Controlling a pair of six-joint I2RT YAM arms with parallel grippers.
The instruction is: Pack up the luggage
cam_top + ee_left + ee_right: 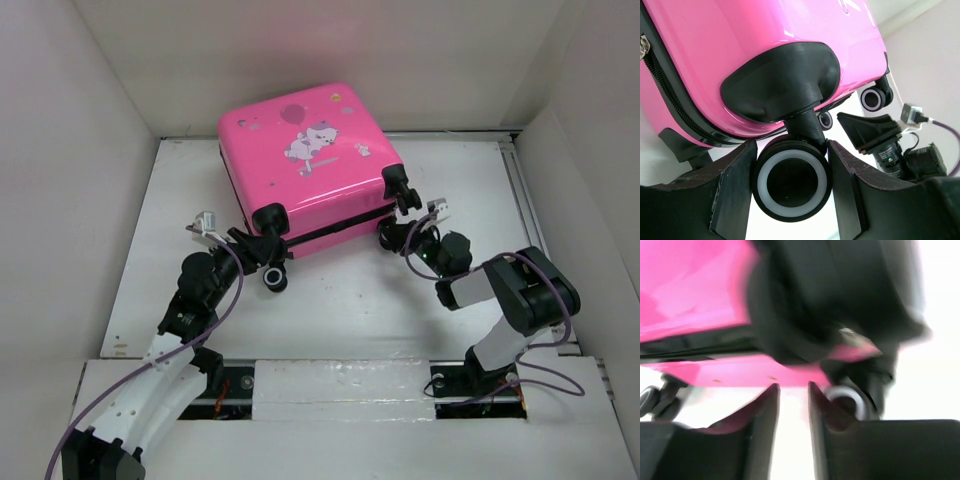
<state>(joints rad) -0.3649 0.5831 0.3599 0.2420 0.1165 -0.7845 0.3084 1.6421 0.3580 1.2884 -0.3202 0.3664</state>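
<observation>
Left arm (160, 385): white lower link (dotted with small holes), black joints above. Right arm (520, 292): rounded black joints, white link. Purple cable (240, 283) looped along each. Fingers (732, 195): matte black, angular wedges, edges scuffed.

No legible writing on the luggage (262, 170)

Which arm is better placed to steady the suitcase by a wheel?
Left: the left pincer clamps a wheel, one finger each side. The right pincer holds nothing; the near wheel sits off to one side.
</observation>
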